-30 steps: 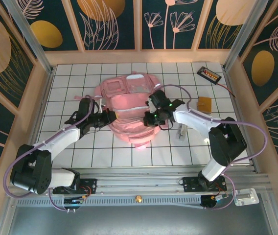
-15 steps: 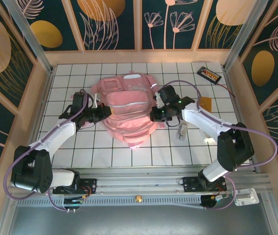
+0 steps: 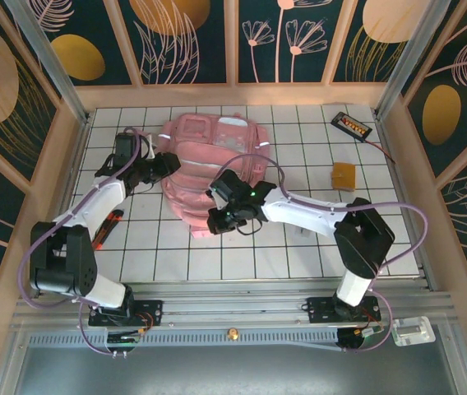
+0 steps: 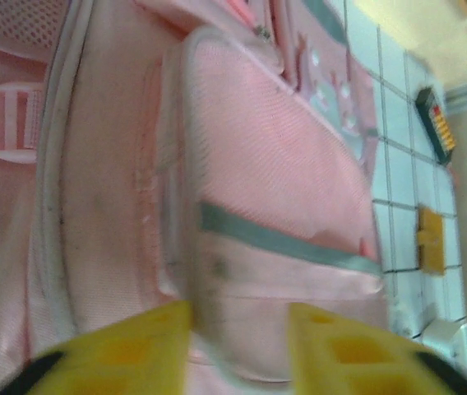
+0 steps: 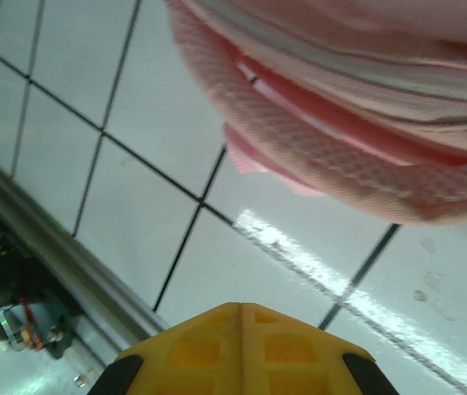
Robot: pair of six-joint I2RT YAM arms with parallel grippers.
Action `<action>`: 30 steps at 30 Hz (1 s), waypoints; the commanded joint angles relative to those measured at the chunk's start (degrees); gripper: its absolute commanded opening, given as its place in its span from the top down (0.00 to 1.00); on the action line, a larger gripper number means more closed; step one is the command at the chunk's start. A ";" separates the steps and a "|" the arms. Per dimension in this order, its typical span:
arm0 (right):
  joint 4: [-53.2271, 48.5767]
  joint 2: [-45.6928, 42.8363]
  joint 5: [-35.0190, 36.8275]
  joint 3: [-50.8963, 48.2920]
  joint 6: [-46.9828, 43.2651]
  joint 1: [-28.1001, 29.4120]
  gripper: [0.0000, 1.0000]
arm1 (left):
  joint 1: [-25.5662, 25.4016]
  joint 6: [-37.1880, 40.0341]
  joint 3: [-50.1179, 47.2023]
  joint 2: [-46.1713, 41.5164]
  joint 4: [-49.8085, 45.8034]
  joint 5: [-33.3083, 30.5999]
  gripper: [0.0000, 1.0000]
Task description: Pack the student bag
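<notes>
Top external view: the student bag (image 3: 217, 156) lies flat on the white-tiled bench (image 3: 299, 255), toward the far side and a little left of centre. The left claw (image 3: 168, 165) meets the bag's left side. In the left wrist view its yellow fingers (image 4: 127, 350) stand apart, with the rounded edge of a pink pocket in the gap between them, not clamped. The right claw (image 3: 217, 220) sits at the bag's near edge. In the right wrist view its fingers are pressed together with nothing between them, above bare tile just beside the bag's hem. A black box with a cable (image 3: 351, 125) and an amber block (image 3: 344, 175) lie well apart on the right, and a small orange-and-black tool (image 3: 107, 231) lies by the left arm.
</notes>
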 commanded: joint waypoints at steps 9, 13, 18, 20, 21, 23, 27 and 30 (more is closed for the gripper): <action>2.22 -8.32 5.72 -4.24 1.45 -10.95 0.65 | -0.08 -3.61 -13.30 -15.77 4.60 0.01 0.48; 3.18 -7.31 3.42 -4.53 0.41 -14.83 0.54 | -1.43 -6.88 -17.34 -17.14 8.02 1.89 0.48; 3.05 -4.22 2.43 -3.54 -2.09 -15.95 0.53 | -3.63 -8.02 -18.36 -16.01 9.93 1.18 0.47; 3.58 -3.42 1.63 -3.67 -1.98 -15.96 0.53 | -3.69 -8.15 -18.51 -15.49 10.33 1.27 0.47; 4.02 -3.10 1.08 -3.84 -1.61 -15.87 0.54 | -3.72 -8.17 -18.65 -15.45 10.37 1.23 0.47; 4.37 -2.61 0.88 -3.74 -1.31 -15.57 0.53 | -3.72 -8.16 -18.79 -15.53 10.52 1.03 0.47; 4.17 -1.73 1.32 -3.15 -0.99 -14.86 0.54 | -3.70 -8.29 -19.02 -15.71 10.62 0.94 0.47; 4.01 -1.35 1.48 -2.77 -0.53 -14.32 0.55 | -3.72 -8.28 -19.10 -15.71 10.60 0.99 0.47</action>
